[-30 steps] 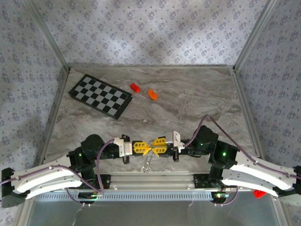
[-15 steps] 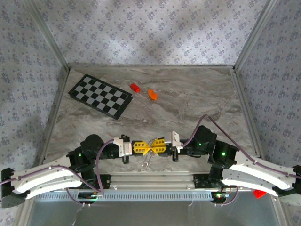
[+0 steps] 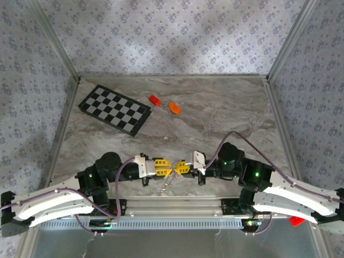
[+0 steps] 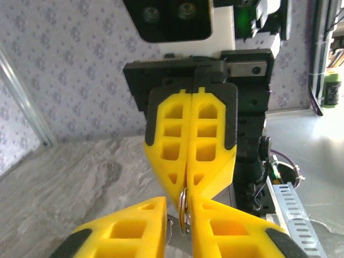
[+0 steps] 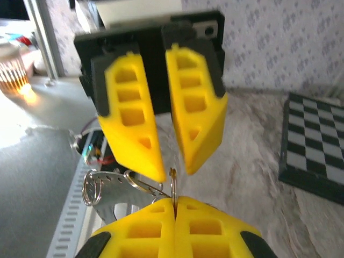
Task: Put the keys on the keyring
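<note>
The keyring (image 3: pixel 171 173) is a thin silvery loop held on edge between my two grippers, well above the table near its front edge. In the right wrist view my right gripper (image 5: pixel 174 200) is shut on the keyring's (image 5: pixel 173 185) lower part. My left gripper (image 3: pixel 166 169) faces it tip to tip and stands open. Its yellow fingertips (image 5: pixel 158 173) flank the loop's top without pinching it. In the left wrist view the keyring (image 4: pixel 184 212) sits in the gap of my left gripper (image 4: pixel 180 201). A flat silvery metal piece (image 5: pixel 115 199) and smaller rings hang off the loop; I cannot tell whether it is one of the keys.
A checkered board (image 3: pixel 114 109) lies at the back left. Beside it are a red brick (image 3: pixel 155 99) and an orange block (image 3: pixel 174 107). A metal rail (image 3: pixel 172 204) runs along the front edge just below the grippers. Patterned walls close in the sides and back.
The left gripper has opened and let go of the loop, while the right gripper has closed fully onto it. Both grippers sank slightly.
</note>
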### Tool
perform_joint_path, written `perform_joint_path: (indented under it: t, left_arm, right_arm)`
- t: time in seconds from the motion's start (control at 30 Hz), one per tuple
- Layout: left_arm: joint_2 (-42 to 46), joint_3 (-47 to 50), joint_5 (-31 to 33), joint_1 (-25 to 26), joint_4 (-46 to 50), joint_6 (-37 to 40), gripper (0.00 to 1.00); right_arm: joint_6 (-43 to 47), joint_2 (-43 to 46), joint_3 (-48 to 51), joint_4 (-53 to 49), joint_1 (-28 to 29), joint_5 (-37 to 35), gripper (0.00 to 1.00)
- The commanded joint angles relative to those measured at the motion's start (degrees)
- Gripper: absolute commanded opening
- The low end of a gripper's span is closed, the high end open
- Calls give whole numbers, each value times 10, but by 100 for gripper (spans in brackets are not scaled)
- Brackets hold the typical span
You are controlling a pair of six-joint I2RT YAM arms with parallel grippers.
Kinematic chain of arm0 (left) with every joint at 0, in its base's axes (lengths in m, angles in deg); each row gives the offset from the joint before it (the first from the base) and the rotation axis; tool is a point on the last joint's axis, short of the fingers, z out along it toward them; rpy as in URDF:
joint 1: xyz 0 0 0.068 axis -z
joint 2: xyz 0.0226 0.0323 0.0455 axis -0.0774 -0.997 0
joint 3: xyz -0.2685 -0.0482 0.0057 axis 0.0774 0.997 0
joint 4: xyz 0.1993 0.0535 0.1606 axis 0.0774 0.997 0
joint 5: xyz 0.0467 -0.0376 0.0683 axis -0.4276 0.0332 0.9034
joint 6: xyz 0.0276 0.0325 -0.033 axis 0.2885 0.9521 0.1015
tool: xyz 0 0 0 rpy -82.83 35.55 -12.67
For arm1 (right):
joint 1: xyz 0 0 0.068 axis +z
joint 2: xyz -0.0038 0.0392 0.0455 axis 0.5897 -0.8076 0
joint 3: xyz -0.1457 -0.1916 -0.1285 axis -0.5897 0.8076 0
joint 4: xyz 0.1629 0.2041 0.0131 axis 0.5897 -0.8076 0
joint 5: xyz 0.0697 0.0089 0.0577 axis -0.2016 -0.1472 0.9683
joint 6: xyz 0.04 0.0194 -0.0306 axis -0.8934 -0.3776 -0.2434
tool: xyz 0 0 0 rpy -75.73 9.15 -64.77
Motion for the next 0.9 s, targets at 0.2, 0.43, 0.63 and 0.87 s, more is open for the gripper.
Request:
perform_joint_path:
  t: [0.2,0.43,0.63,0.87]
  left_arm:
    - [-2,-68,41,-1,111,-7,29]
    - [-27,-82,10,0,117,-9,33]
    - [-34,-80,10,0,104,-9,33]
    - [-56,-77,-9,0,74,-13,33]
  right_arm:
    - [62,-36,-129,-203,2,-52,0]
    - [66,-92,-198,-307,2,-63,0]
    - [70,-115,-227,-334,2,-54,0]
    - [71,-123,-232,-326,0,-38,0]
